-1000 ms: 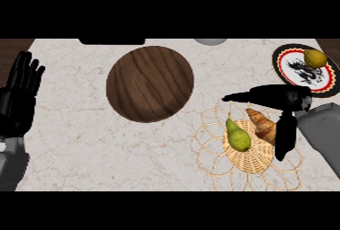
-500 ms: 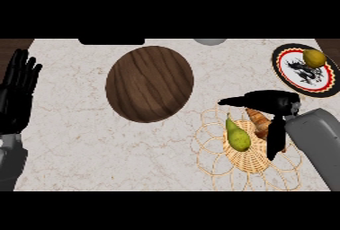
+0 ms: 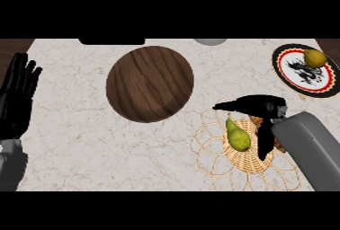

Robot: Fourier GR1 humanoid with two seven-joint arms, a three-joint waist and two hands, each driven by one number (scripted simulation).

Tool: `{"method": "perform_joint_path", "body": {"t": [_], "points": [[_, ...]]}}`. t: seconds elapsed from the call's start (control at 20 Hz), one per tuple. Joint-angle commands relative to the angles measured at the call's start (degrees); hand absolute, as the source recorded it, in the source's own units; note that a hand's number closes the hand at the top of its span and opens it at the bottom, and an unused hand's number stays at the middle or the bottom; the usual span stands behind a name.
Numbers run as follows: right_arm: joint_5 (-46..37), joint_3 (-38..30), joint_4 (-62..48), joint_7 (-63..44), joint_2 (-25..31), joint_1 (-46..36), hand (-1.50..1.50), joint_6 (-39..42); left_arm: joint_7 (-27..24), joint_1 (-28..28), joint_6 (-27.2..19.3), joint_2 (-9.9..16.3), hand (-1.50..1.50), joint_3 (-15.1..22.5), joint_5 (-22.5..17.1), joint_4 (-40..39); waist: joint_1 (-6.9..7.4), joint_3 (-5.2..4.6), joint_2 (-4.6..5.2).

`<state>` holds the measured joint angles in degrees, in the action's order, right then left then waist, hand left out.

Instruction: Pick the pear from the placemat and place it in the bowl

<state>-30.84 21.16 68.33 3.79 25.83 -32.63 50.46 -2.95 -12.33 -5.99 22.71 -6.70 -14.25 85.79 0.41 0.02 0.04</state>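
Head view looks steeply down on a pale marbled surface (image 3: 100, 148) that fills the frame. Largest on it is the dark wooden bowl (image 3: 150, 83), sitting upper centre, well apart from the work going on lower right. Next in size is the woven wicker placemat (image 3: 219, 155) in the lower right, with its looped rim showing on the left side. A round plate (image 3: 306, 68) with a red and black border sits in the upper right corner, carrying a small yellowish fruit (image 3: 315, 57).

Coming in from the lower right is the right robot hand (image 3: 262, 117), poised over the placemat with thumb and fingers spread wide, holding nothing. The fingers reach toward frame left above the pear's narrow top, while the thumb runs down the pear's right side, so the fruit lies in the open gap, just left of the palm.

At the left edge, the left robot hand (image 3: 19, 96) rests open, fingers up, far from everything.

Smallest of the task things, the green pear (image 3: 237, 134) lies on the placemat, its long axis running nearly up and down the frame, stem end toward the top. Something brown (image 3: 257, 121) peeks out beside it under the hand; I cannot tell what it is.

My guess is the hand need only close in from the right, then carry the pear toward the upper left, where the bowl waits.
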Motion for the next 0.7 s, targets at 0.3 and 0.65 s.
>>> {"method": "perform_joint_path", "body": {"t": [0.3, 0.65], "points": [[-8.4, -0.8, -5.3, 2.8, -5.0, 0.2, -1.50, -1.5, 4.1, -2.1, 0.3, -0.7, 0.00, -1.7, 2.7, 1.3, -0.11, -0.01, -0.02], [-14.6, -0.3, -10.2, 7.5, -4.5, 3.4, -1.50, -6.3, 2.8, -4.0, 4.0, 0.0, 0.00, -4.8, 1.2, -2.5, -0.14, -0.01, 0.05]]}}
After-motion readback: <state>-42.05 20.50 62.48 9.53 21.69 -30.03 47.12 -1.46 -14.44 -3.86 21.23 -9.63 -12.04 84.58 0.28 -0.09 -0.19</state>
